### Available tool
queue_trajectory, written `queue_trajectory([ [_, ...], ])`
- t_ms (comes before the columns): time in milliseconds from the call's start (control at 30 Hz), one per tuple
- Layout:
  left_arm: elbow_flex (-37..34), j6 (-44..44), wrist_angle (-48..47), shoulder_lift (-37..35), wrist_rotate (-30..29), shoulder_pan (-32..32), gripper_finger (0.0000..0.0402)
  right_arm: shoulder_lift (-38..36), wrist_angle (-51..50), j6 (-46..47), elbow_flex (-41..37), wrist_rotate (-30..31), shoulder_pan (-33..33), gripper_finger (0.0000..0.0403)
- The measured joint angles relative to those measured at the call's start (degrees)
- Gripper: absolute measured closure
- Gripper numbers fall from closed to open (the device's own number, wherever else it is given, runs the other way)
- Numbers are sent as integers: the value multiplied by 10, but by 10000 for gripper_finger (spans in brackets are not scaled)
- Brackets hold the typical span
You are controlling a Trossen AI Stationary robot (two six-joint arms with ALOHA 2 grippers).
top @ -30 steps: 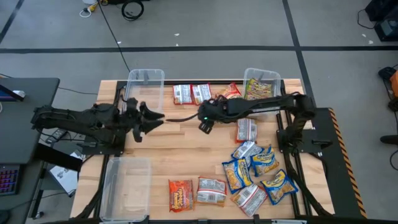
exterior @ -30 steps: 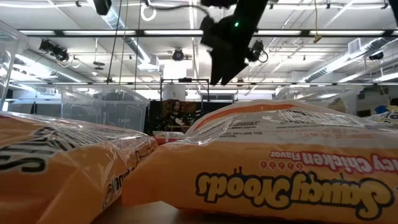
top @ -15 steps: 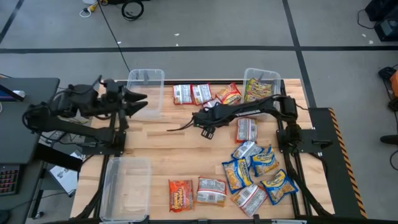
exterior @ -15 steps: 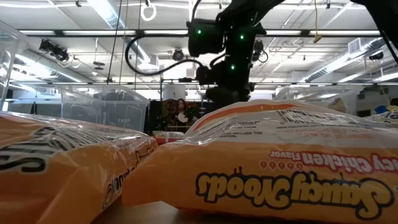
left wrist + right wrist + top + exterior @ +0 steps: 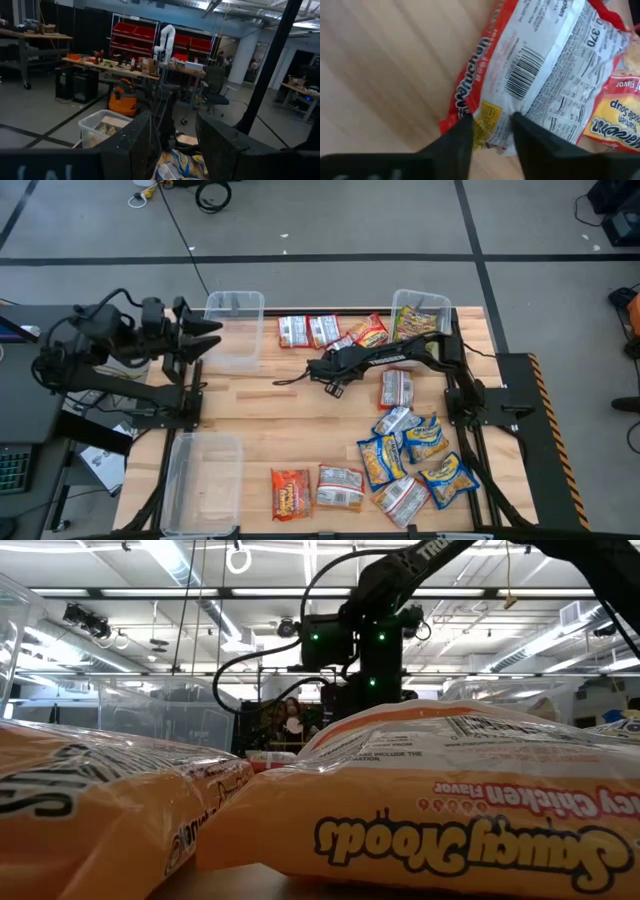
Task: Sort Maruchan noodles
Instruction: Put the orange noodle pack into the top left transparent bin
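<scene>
Right gripper (image 5: 491, 131) low, closing on red ramen packet (image 5: 535, 65).

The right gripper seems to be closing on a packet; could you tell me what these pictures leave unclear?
- Right gripper: its fingers straddle the edge of a red packet, but whether they pinch it cannot be told.
- High view: the arm hides part of that packet.
- Low view: an orange packet up close blocks the table behind it.
- Left gripper: open, raised by the clear bin; the bin is empty.

Parted jaws of left gripper (image 5: 172, 145) before clear bin (image 5: 102, 127)
</scene>
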Motion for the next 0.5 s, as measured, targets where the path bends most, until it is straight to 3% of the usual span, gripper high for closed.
queue_trajectory([
  [167,0,2,-2,0,4,0,241,-45,4,-30,-5,-41,-2,390],
  [333,0,39,-11,-5,-10,0,225,-154,5,-82,-4,-135,-2,397],
  [500,0,72,-34,18,-48,0,177,-268,13,-114,-4,-230,-2,398],
])
